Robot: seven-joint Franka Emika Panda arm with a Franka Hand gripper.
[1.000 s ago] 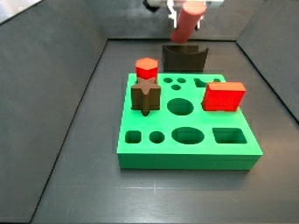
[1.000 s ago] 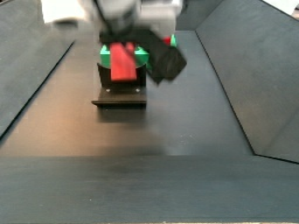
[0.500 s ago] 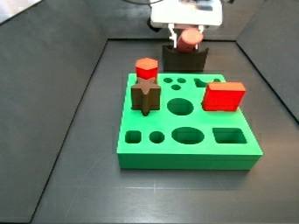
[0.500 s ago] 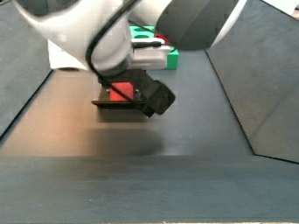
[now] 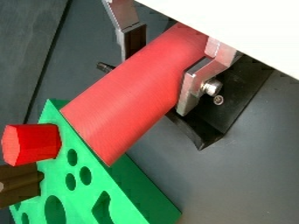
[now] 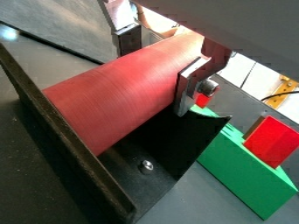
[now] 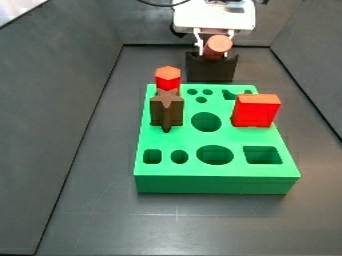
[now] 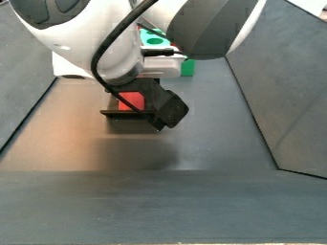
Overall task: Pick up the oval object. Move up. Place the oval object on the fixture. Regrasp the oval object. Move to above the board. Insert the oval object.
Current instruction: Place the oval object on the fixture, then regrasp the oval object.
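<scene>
Tabletop (image 7: 80, 190): dark grey, walled at the sides, filling most of the frame in both side views.
Board (image 7: 214, 150): bright green slab at the centre of a side view, its top cut with round, oval and square holes; the oval hole (image 7: 214, 155) sits in the front row, lower centre.
Pieces on the board: a red cube (image 7: 257, 110) at right, a short red hexagonal peg (image 7: 167, 78) at upper left, a chunky dark brown star-shaped peg (image 7: 166, 112) just below it.
Arm: the white Franka body fills the upper half of a side view (image 8: 141, 38).
Fixture (image 7: 211, 68): dark block just behind the board, upper centre of the frame, directly under the end effector.
Oval object (image 5: 140, 92): long salmon-red peg lying lengthwise in the fixture's notch, seen best in both wrist views; one rounded end shows in a side view (image 7: 217, 43).
End effector (image 5: 163, 57): low over the fixture, one silver finger (image 5: 201, 80) flat against each side of the peg. The plates appear to touch it, so I judge it closed on the oval object, though how firmly cannot be told.
Handling: the peg looks rigid, smooth and probably light; the curved flanks may slip or roll under flat pads.
Where to hold: judged best across the narrow flanks near one end, leaving most of the length free to enter the hole.
Risk: any tilt in the grasp could jam the peg at the hole's rim.
</scene>
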